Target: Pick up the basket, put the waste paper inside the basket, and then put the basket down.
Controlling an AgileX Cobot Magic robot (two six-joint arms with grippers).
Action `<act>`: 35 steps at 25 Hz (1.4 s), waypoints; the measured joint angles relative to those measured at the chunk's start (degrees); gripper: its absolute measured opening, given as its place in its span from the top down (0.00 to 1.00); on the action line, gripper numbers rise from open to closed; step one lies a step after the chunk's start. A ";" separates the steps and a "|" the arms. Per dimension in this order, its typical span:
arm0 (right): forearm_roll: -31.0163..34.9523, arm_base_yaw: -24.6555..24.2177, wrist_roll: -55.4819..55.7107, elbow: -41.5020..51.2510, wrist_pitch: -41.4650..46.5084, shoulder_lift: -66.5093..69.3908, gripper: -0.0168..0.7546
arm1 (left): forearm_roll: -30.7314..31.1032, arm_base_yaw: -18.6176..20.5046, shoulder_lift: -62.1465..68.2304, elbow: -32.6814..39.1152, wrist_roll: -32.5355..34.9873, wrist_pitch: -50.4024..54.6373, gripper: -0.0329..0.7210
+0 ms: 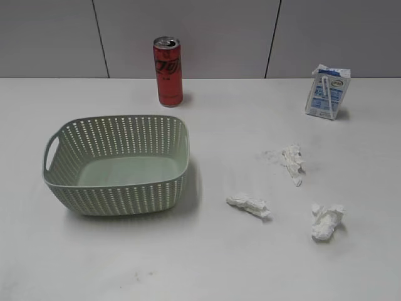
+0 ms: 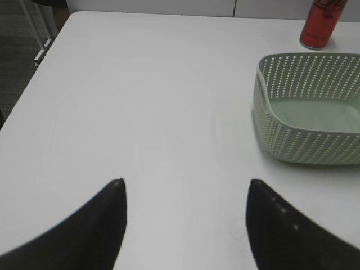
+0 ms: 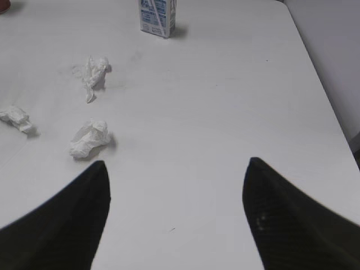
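**Start of task: basket not yet grasped**

Pale sage-green perforated plastic basket [image 1: 118, 164] sits empty on the white tabletop [image 1: 200, 263]; three crumpled white waste paper wads [image 1: 249, 205] lie well apart to its right. Left tool [image 2: 185, 188] and right tool [image 3: 175, 169] spread wide, empty. Next: the left tool probably must reach the basket's rim.

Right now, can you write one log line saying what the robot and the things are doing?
stage: not started | basket: on table, empty | paper wads: three on table, right of basket | left gripper: open, empty | right gripper: open, empty
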 joint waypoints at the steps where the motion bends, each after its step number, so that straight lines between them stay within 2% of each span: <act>1: 0.00 0.00 0.00 0.00 0.00 0.00 0.26 | 0.00 0.00 0.00 0.00 0.00 0.00 0.28; 35: 0.00 0.00 0.03 0.00 0.00 0.00 0.26 | 0.13 0.00 0.00 0.00 0.00 0.00 0.29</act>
